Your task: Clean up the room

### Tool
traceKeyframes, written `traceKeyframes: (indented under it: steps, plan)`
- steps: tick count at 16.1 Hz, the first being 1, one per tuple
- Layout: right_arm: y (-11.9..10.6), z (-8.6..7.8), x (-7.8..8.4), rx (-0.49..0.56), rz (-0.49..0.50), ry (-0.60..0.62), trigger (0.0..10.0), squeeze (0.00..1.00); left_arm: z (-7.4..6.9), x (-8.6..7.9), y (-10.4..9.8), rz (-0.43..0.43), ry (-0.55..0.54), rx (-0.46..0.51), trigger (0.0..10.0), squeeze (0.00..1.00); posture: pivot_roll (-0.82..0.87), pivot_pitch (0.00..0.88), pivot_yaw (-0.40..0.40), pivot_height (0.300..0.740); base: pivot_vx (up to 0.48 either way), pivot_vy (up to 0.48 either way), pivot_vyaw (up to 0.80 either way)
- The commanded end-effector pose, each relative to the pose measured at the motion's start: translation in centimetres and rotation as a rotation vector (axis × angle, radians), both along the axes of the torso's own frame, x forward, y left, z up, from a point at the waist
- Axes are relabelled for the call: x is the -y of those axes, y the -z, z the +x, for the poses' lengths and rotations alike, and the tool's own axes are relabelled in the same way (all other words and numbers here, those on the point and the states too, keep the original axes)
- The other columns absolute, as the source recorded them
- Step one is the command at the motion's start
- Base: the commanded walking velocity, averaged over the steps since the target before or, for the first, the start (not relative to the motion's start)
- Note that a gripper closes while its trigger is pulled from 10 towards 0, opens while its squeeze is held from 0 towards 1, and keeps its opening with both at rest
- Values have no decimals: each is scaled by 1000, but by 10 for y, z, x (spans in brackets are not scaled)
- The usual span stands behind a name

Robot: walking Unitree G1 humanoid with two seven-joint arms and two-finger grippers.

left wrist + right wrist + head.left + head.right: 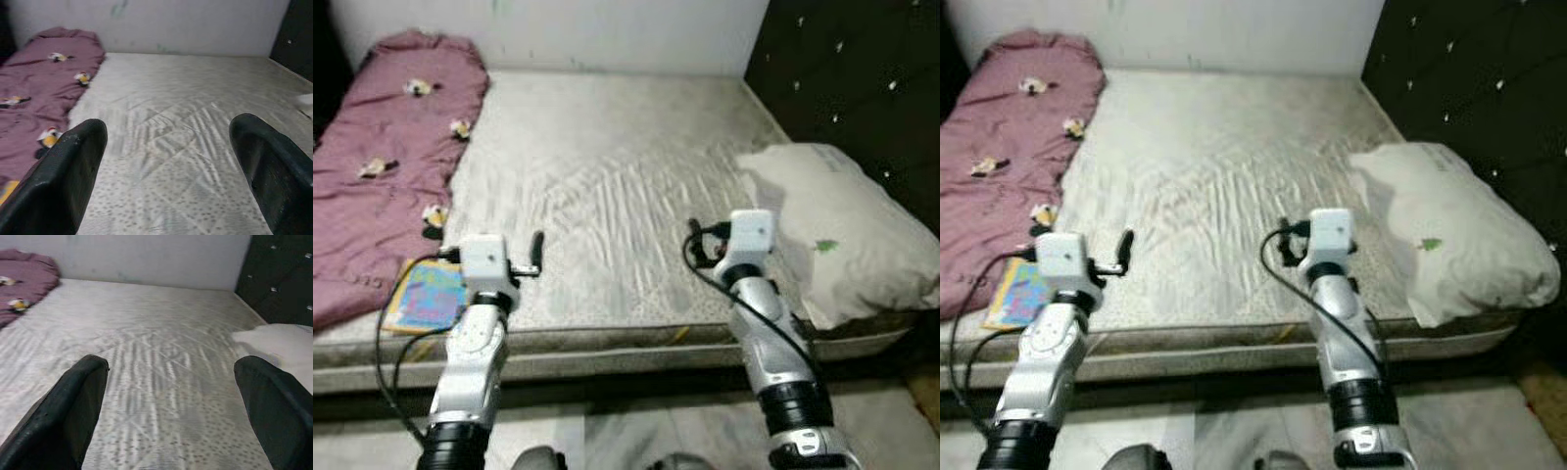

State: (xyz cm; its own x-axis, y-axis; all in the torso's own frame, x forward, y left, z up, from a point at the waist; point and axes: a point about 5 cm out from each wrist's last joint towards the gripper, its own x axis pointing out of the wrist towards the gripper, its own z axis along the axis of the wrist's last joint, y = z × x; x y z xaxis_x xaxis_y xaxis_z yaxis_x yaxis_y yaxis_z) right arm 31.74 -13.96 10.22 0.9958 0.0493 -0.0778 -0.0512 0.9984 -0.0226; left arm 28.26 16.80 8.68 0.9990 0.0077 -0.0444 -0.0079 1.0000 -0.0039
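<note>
A wide bed with a pale grey sheet (607, 166) lies before me. A rumpled purple blanket (382, 166) with small duck prints runs along its left side. At the right side rests a white pillow (842, 230). A colourful book (426, 296) lies flat at the bed's front left corner, partly on top of the blanket's edge. My left gripper (491, 253) hovers over the front edge just right of the book, open and holding nothing. My right gripper (747, 235) is held over the front edge just left of the pillow, also open, its fingers (78, 401) spread wide above bare sheet.
A dark tufted headboard (852, 69) rises along the bed's right side, and a pale wall (607, 29) stands behind the bed. The mattress's front edge (626, 343) is close to my body, with a strip of grey floor (636, 431) below it.
</note>
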Motion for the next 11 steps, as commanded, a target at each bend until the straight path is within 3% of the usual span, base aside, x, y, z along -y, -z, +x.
traceKeyframes:
  steps: [1,11]
  plan:
    - [-5,2,7,18,-14,21,10000,0,2,8,-6,-15,39,28,10000,0,-40,0,-33,740,281,0,0]
    - [0,-1,9,13,-38,9,10000,0,2,9,-6,-22,49,32,10000,0,-39,0,-32,740,289,0,0]
